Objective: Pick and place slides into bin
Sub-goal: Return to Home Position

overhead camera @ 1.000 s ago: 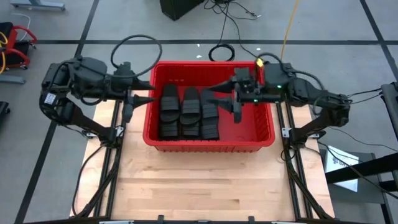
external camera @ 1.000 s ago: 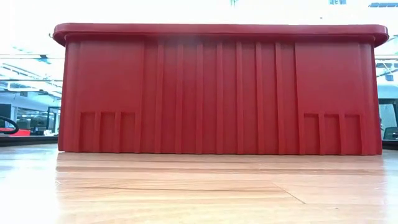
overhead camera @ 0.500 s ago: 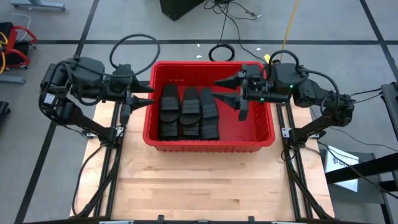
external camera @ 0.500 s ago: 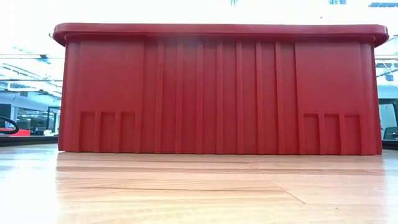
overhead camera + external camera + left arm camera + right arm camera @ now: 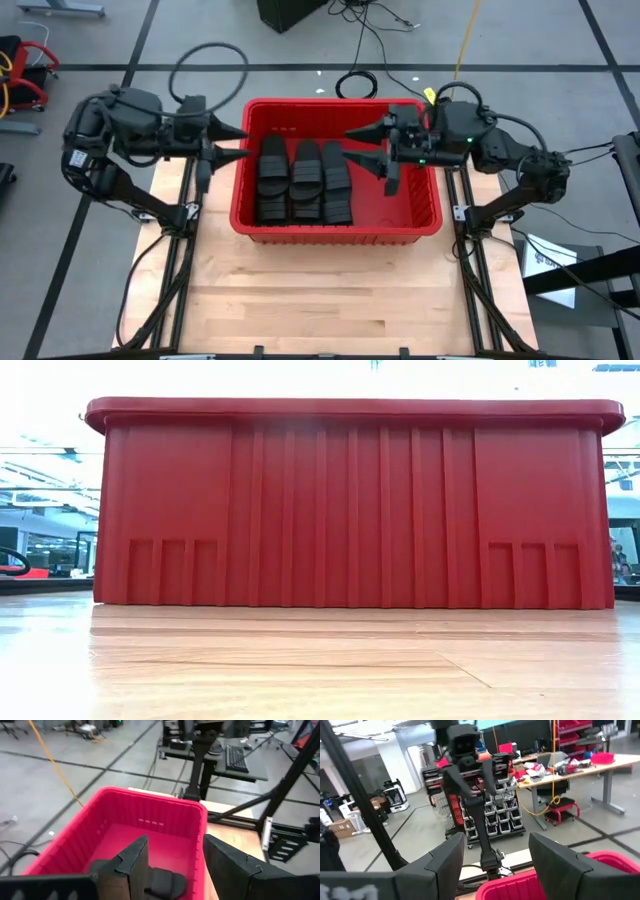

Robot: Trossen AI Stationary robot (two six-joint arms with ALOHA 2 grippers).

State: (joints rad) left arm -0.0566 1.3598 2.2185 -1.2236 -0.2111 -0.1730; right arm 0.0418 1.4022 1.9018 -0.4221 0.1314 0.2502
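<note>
As the slides [image 5: 305,180] are stacked in the bin [image 5: 335,236] at centre frame, the left gripper [image 5: 243,144] and right gripper [image 5: 348,144] are held open and empty, and only homing is judged left.

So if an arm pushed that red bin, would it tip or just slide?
Likely it skids rather than tips: the bin sits wide and flat on the smooth wooden table. The slides load one side, so it might swivel.

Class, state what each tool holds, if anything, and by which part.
Nothing. The left tool and right tool are both open and empty; the black slides lie in the red bin.
</note>
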